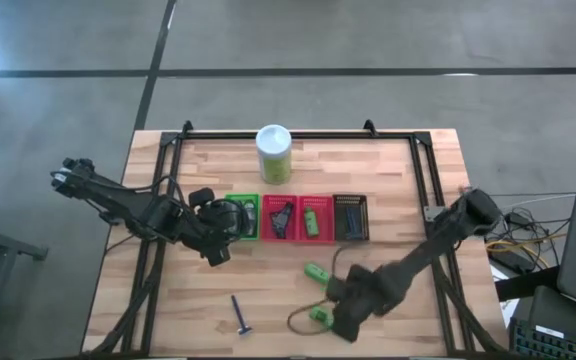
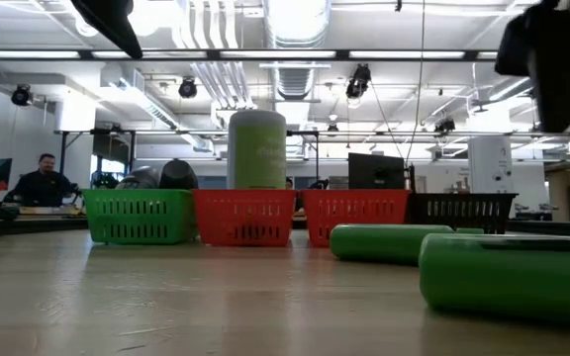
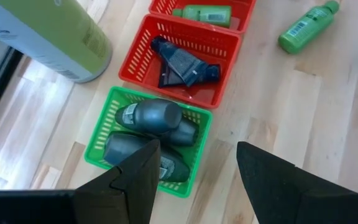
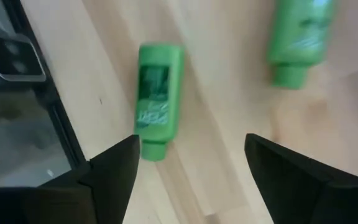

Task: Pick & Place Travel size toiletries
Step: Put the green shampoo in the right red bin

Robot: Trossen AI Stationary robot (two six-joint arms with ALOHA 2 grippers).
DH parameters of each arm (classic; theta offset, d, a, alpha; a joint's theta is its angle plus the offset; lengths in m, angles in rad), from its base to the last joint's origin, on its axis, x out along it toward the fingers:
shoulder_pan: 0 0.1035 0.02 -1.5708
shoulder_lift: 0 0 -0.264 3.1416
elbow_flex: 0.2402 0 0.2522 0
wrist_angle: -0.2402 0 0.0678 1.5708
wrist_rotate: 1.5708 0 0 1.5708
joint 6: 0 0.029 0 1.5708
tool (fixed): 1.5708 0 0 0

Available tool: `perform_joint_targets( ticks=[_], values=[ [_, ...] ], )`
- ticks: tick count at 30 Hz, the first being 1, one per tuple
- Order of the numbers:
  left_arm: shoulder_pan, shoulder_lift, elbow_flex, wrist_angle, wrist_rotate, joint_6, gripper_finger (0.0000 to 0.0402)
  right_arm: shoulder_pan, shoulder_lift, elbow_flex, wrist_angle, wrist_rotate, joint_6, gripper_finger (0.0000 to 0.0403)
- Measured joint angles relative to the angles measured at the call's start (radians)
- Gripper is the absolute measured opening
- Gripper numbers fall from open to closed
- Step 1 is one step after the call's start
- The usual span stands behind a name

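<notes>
Sorted by kind: grey bottles in green basket point(image 3: 194, 165) | left gripper point(image 3: 194, 180) above it, fingers wide, empty | right gripper point(image 4: 188, 177) over loose green bottle point(image 4: 155, 99), fingers wide, presumably for pickup.

wooden table point(image 1: 218, 290) carries four baskets point(image 1: 297, 218), canister point(image 1: 274, 152), two green bottles point(image 1: 317, 272), stick point(image 1: 240, 314).

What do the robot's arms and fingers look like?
Both arms are dark, nearly black, built from jointed tube sections. The left gripper and right gripper each end in two flat, wedge-shaped black fingers. A thin looping cable lies by the right arm.
</notes>
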Motion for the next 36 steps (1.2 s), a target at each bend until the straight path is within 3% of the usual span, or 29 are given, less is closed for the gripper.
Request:
perform_joint_targets(
  ticks=[8, 17, 22, 29, 36],
  values=[
    [0.000, 0.000, 0.000, 0.000, 0.016, 0.001, 0.0218, 0.086, 0.232, 0.229, -0.135, 0.023, -0.041, 0.0325],
    [0.000, 0.000, 0.000, 0.000, 0.018, 0.002, 0.0218, 0.117, 0.345, 0.325, -0.146, 0.031, -0.082, 0.0359],
    [0.000, 0.000, 0.000, 0.000, 0.018, 0.002, 0.0218, 0.114, 0.346, 0.330, -0.153, 0.085, -0.007, 0.0350],
    [0.000, 0.000, 0.000, 0.000, 0.018, 0.019, 0.0218, 0.112, 0.348, 0.269, -0.137, 0.036, 0.123, 0.0328],
    [0.000, 0.000, 0.000, 0.000, 0.018, 0.021, 0.0218, 0.102, 0.349, 0.252, -0.100, 0.033, 0.089, 0.0302]
  ],
)
